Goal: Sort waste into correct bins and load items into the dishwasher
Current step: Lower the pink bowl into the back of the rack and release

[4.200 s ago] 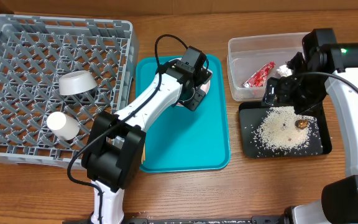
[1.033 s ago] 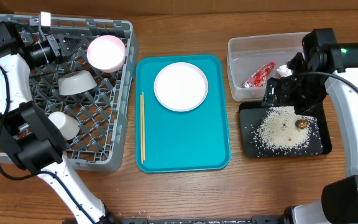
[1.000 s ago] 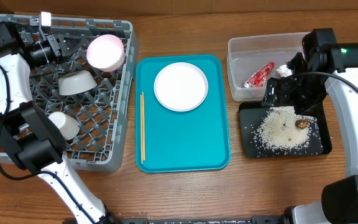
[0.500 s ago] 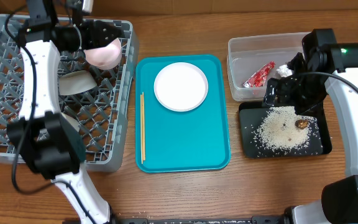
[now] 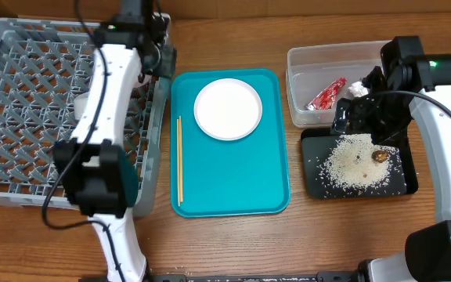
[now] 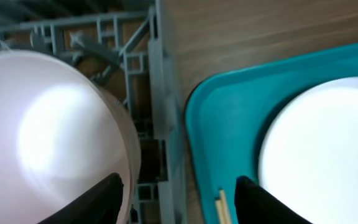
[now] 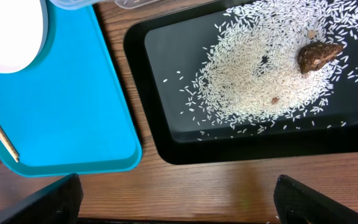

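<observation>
Since half a second ago the left arm [image 5: 108, 86] is being swung across the dish rack [image 5: 22, 94] to its right edge, where the pale saucer [image 6: 55, 137] is now being grasped. The left gripper [image 6: 179, 190] is being closed, the right gripper [image 7: 182, 202] held apart and empty over the black tray [image 7: 160, 62]. The saucer is being taken by its rim, which is between the left gripper's fingers.
</observation>
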